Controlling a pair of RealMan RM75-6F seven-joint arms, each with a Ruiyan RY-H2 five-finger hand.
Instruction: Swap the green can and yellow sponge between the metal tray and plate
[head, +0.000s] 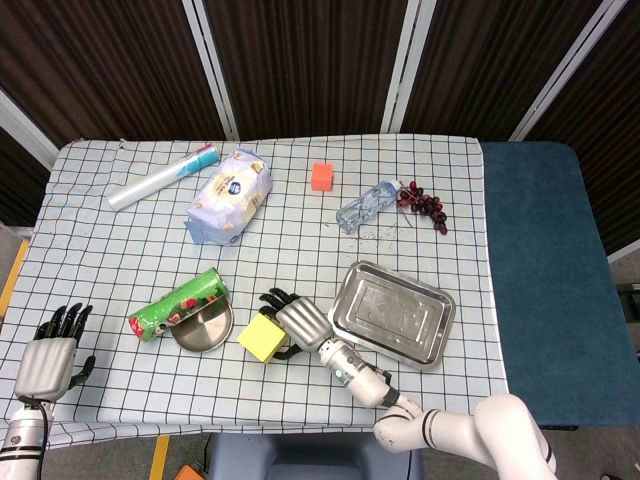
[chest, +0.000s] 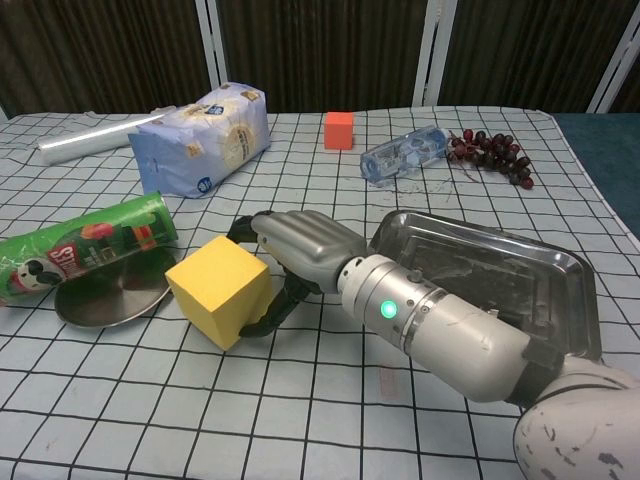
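The yellow sponge (head: 260, 339) (chest: 218, 292) is a cube sitting between the round metal plate (head: 205, 328) (chest: 105, 295) and the rectangular metal tray (head: 440, 335) (chest: 480, 270). My right hand (head: 300, 322) (chest: 305, 243) grips it, fingers over its far side and thumb at its near right edge. The cube looks slightly tilted. The green can (head: 178, 304) (chest: 85, 247) lies on its side across the plate's far rim. The tray holds nothing. My left hand (head: 45, 362) hangs at the table's front left corner, fingers spread, holding nothing.
Toward the back lie a blue-and-white bag (head: 230, 194), a roll of clear wrap (head: 162, 176), an orange cube (head: 321, 176), a water bottle (head: 366, 205) and dark grapes (head: 424, 205). The table's front edge runs just below the sponge and tray.
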